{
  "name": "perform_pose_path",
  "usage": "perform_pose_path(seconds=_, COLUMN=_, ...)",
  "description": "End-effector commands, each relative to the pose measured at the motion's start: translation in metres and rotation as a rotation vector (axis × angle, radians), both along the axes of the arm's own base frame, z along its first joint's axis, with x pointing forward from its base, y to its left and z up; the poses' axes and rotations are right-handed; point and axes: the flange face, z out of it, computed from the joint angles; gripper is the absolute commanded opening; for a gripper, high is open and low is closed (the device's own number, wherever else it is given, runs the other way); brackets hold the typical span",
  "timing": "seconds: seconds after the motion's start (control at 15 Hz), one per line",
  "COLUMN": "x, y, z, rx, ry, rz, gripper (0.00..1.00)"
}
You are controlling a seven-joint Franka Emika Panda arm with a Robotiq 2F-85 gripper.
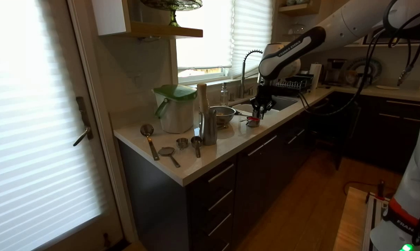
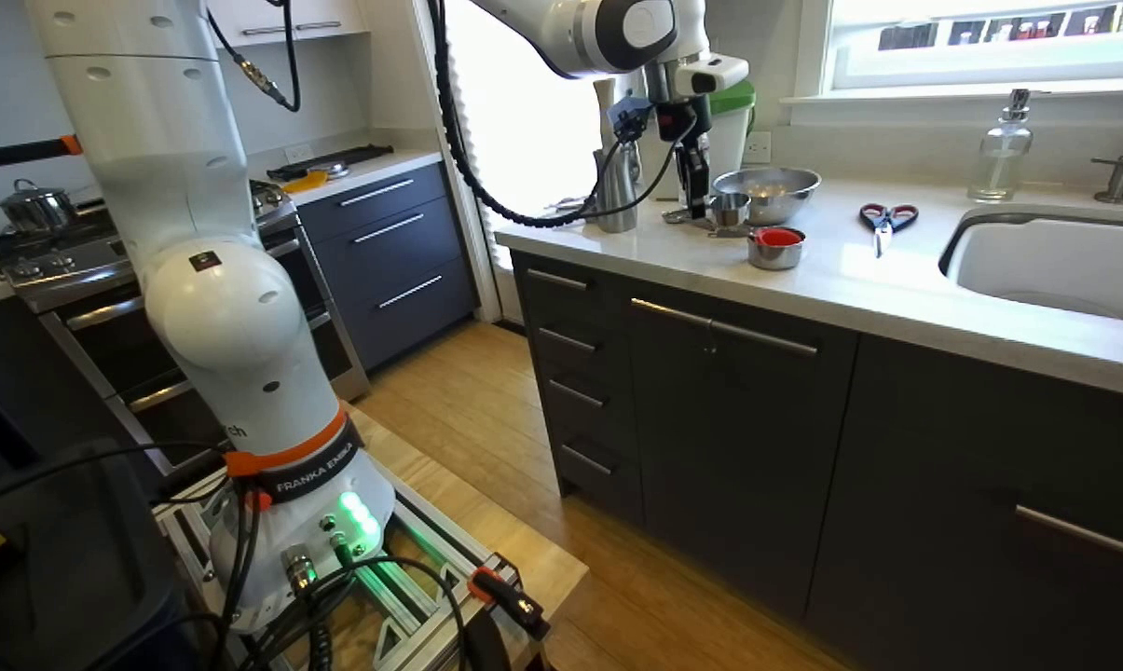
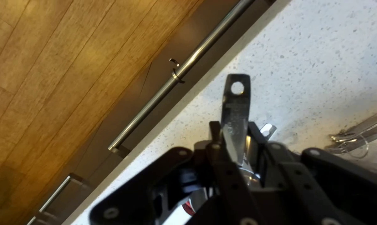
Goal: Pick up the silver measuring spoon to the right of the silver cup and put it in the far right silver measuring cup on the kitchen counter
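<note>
Silver in colour: note spoon (image 3: 236,115), clamped by its handle between the jaws, near cup (image 2: 773,256) on worktop (image 2: 845,270), not yet inside. Recommend firm grip, centring over rim, slow lowering, and release only once seated, avoiding sideways knocks.

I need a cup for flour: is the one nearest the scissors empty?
Not empty: in an exterior view, a red thing shows inside the cup.
</note>
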Motion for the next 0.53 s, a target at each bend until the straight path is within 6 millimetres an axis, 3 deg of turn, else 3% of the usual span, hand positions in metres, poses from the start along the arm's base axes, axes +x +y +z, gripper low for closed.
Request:
perform_pose_path(seconds=0.0, x=0.008, y=-0.017, z=-0.005, rx=0.031, ry=0.017, rz=-0.078, gripper=0.06)
perform_pose_path(seconds=0.47, x=0.029, y=-0.042, z=-0.006, rx=0.098, ry=-0.004, rz=-0.151, gripper=0.06)
